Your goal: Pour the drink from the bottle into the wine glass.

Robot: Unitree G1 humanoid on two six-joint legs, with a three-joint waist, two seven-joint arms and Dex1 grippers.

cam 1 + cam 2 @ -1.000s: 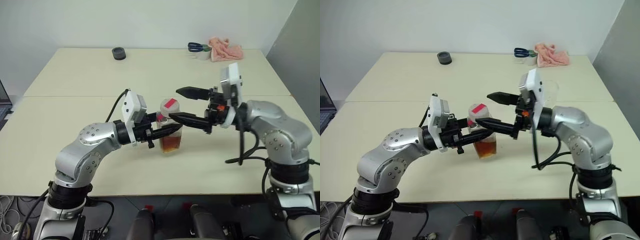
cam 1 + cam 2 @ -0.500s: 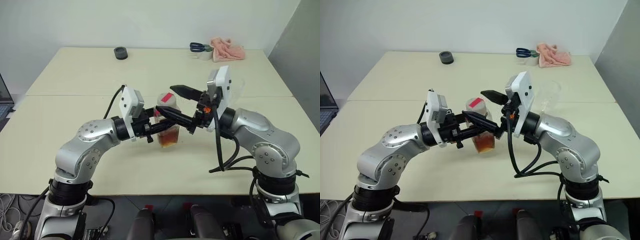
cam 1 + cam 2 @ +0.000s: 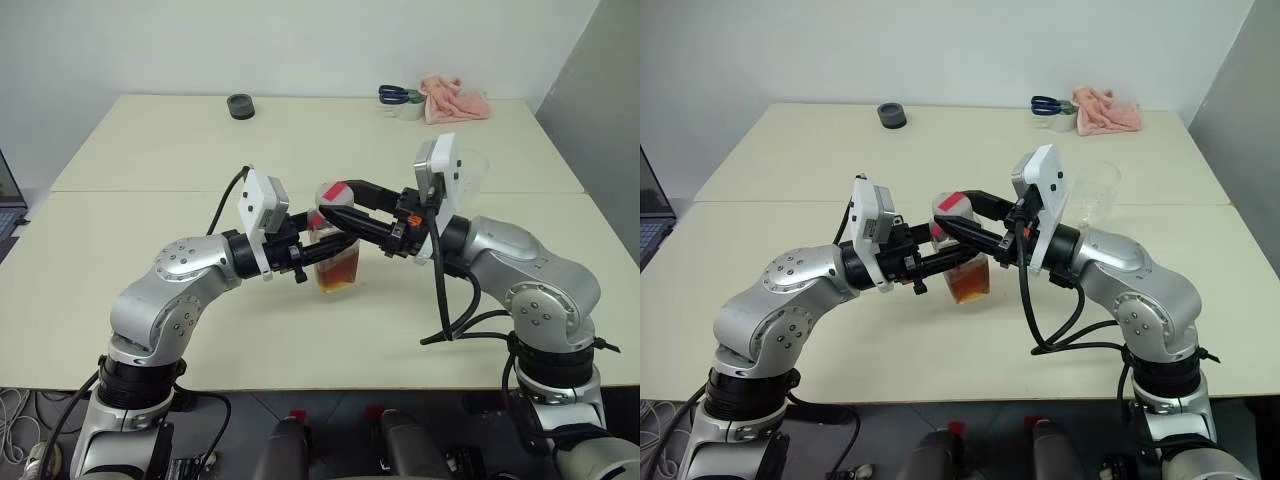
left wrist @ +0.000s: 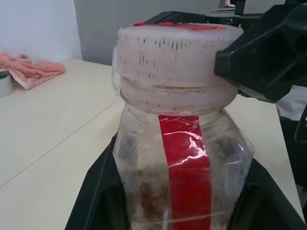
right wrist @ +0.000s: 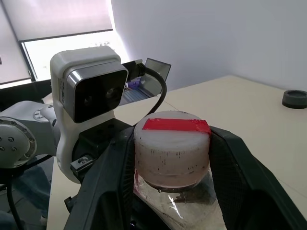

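The bottle (image 3: 336,252) stands upright near the middle of the cream bench (image 3: 150,150), with the drink (image 3: 339,276) — an amber-brown liquid — filling only its lower part. A red strip runs down the clear squarish body, and another red patch sits on top of the white ribbed cap (image 5: 171,142).

The left pincer (image 3: 325,250) reaches in from the robot's left, roughly level, and is clamped on the bottle's body; in the left wrist view its black fingers (image 4: 98,191) press against both sides of the plastic below the neck.

The right pincer (image 3: 333,201) comes in from the opposite side, pointing toward the left arm, at the height of the cap. Its two fingers (image 5: 240,167) flank the cap, one on each side, lying close against the ribbed rim. Whether they actually squeeze it I cannot tell — from the right wrist view the near sides look just about in contact.

The wine glass (image 3: 1092,192) stands behind the right forearm, toward the robot's right, partly hidden by the wrist camera housing; it looks clear and empty.

At the far edge of the bench lie a small dark puck (image 3: 239,105), a pair of blue-handled scissors (image 3: 392,95) and a crumpled pink cloth (image 3: 452,98), all well apart from the bottle.
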